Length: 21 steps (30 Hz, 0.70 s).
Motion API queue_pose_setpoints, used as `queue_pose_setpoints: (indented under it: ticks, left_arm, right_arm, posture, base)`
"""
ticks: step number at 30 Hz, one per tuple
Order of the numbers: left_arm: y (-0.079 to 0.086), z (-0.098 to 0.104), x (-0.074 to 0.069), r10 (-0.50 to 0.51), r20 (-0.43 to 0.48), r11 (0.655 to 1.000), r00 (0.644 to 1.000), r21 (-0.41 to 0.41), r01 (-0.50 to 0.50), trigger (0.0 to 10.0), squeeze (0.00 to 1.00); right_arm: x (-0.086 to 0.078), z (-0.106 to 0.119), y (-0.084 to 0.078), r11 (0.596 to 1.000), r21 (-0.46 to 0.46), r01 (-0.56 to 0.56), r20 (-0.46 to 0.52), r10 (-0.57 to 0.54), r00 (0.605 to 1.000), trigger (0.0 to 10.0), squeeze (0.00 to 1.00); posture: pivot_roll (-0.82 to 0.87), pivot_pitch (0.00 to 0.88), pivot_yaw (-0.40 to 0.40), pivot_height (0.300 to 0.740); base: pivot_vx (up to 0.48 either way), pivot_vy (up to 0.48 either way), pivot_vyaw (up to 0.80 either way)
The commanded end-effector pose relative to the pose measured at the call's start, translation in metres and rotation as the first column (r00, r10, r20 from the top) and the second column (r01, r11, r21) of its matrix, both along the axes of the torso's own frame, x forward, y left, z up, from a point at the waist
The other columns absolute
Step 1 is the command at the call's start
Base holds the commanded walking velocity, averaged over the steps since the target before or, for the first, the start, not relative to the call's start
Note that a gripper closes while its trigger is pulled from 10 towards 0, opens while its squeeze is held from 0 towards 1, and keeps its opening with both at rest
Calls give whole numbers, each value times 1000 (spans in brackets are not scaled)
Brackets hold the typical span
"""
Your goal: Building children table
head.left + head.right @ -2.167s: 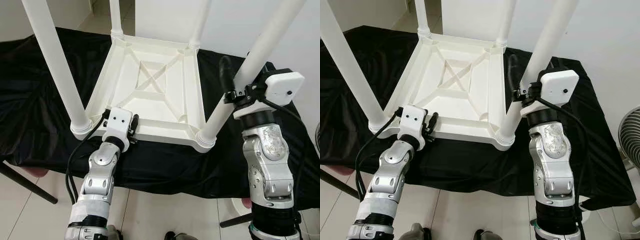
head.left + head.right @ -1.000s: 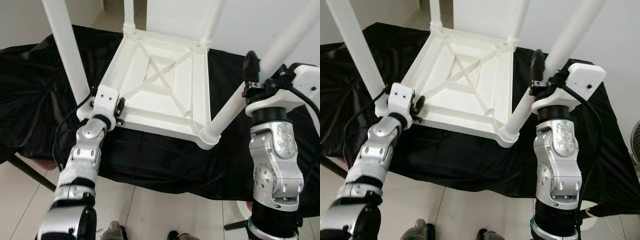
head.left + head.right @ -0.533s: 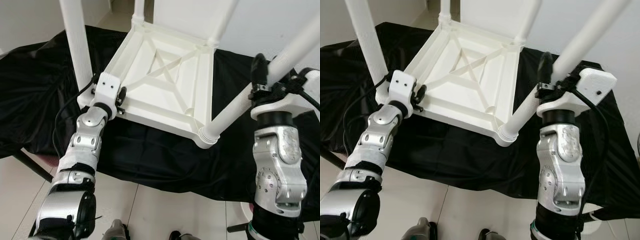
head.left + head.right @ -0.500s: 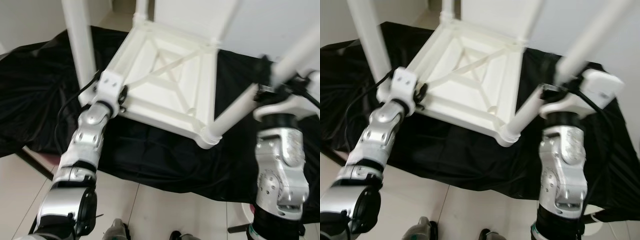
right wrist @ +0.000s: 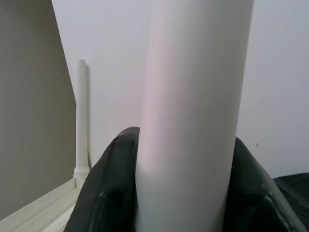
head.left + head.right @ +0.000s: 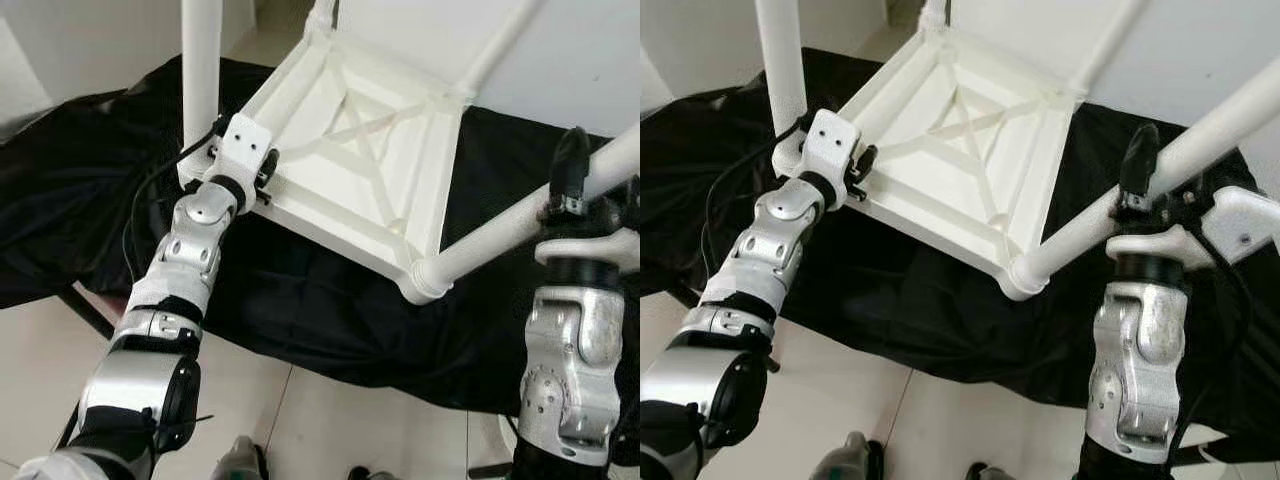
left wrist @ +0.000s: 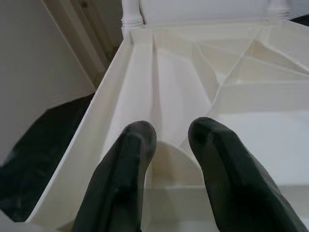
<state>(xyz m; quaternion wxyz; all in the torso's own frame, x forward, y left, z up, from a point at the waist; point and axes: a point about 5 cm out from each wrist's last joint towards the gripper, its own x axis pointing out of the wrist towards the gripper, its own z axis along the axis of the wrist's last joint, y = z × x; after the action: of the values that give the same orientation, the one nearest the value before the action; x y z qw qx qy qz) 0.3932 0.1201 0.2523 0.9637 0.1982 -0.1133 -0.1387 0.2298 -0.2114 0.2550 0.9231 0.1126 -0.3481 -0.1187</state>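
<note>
Moved: white table (image 6: 360, 150) now tilted, swung round on black cloth (image 6: 80, 190).
Left gripper (image 7: 166, 145): fingers apart at near-left corner.
Right gripper (image 5: 188, 193): clamped on near-right leg (image 6: 1140, 190).

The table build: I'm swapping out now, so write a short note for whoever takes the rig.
Right gripper: shut on the near right leg, partway up it.
Left gripper: fingers straddling the frame's edge at the near left corner of the table; grip unclear.
The table lies upside down and tilted on the black cloth.
Done: all four legs stand in their corners.
Left: check they are seated, then turn it upright.
</note>
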Motion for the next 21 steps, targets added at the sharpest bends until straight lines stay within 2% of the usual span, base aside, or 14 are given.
queue_pose_setpoints:
  ticks: [1,4,6,8,9,10,12,13,17,19,21]
  left_arm:
    - [58,61,-8,317,209,946,925,-134,-294,10000,0]
    - [49,63,-12,299,208,951,931,-143,-273,10000,0]
    - [49,63,-12,299,208,951,931,-143,-273,10000,0]
    - [36,67,-17,276,226,958,934,-137,-250,10000,0]
    - [36,67,-17,276,226,958,934,-137,-250,10000,0]
    - [19,79,-23,238,264,969,935,-127,-211,10000,0]
    - [15,82,-24,227,276,972,934,-124,-199,10000,0]
    - [6,92,-28,203,302,977,932,-132,-170,10000,0]
    - [1,99,-30,186,318,980,930,-134,-150,10000,0]
    - [-4,106,-35,172,329,981,929,-138,-132,10000,0]
    - [-9,110,-37,154,340,984,928,-138,-112,10000,0]
  right_arm:
    - [-29,-89,-78,915,91,393,-407,-326,853,0,0]
    - [-25,-101,-73,925,111,364,-440,-282,852,0,0]
    - [-25,-101,-73,925,111,364,-440,-282,852,0,0]
    - [-21,-120,-71,903,223,366,-481,-225,847,0,0]
    - [-21,-120,-71,903,223,366,-481,-225,847,0,0]
    - [-14,-142,-65,878,307,367,-521,-168,837,0,0]
    - [-11,-147,-63,872,322,369,-531,-157,833,0,0]
    - [-6,-161,-59,845,381,374,-550,-118,827,0,0]
    - [-3,-173,-59,821,424,383,-566,-90,819,0,0]
    - [-3,-187,-61,774,482,410,-580,-68,812,0,0]
    - [-1,-195,-58,774,487,404,-595,-45,802,0,0]
  posture:
    - [72,150,66,740]
    - [86,153,61,740]
    - [86,153,61,740]
    - [102,158,55,740]
    - [102,158,55,740]
    - [112,162,50,740]
    - [112,162,50,740]
    - [122,164,44,740]
    - [142,168,33,740]
    - [142,166,33,740]
    - [154,163,27,740]
  base:
    - [0,0,0]
    - [0,0,0]
    - [0,0,0]
    - [0,0,0]
    - [0,0,0]
    - [0,0,0]
    - [0,0,0]
    - [0,0,0]
    - [0,0,0]
    - [0,0,0]
    - [0,0,0]
